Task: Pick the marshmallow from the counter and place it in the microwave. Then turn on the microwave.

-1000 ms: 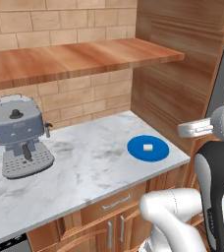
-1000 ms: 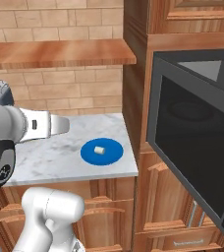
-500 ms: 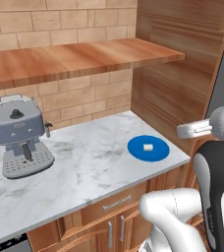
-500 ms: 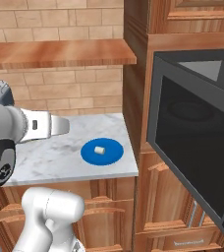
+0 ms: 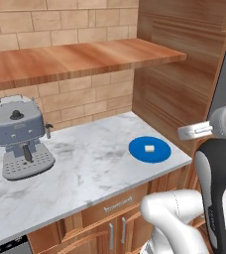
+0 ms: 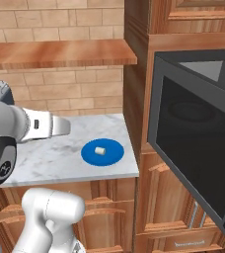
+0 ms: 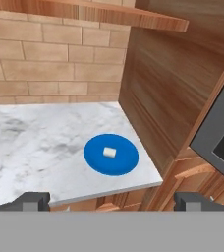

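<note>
Closest to me, the white arm's two-finger gripper (image 7: 112, 201) hangs in the air short of the desk's front edge, its two dark finger tips (image 7: 31, 201) standing wide apart with nothing between them. Just ahead of it and lower down lies the white-grey veined marble desk (image 7: 40, 147) over its brown wooden cabinets, and near the desk's front corner sits a round blue plate (image 7: 111, 154). On the middle of that plate rests the small white stubby marshmallow (image 7: 109, 152), lying on its side as far as I can tell, well below the gripper and not yet touched. To the gripper's right the tall wooden cabinet wall rises, and beyond it hangs the large grey microwave with its dark glass door (image 6: 198, 148) swung open toward the room. Off to the gripper's left and farther back stands a grey espresso machine (image 5: 21, 136), with the brown wooden shelf ledge (image 5: 80, 59) above it against the brick wall. The step in hand, I'd judge, is the reach for the pickup. To do it well, the gripper ought to come forward and down until the marshmallow sits squarely between the finger tips, tips pointing down at the plate, stopping short of pressing on the plate itself. The piece is tiny and likely soft, so the closing should be gentle and centred, lest it squirt sideways or roll off the plate.
</note>
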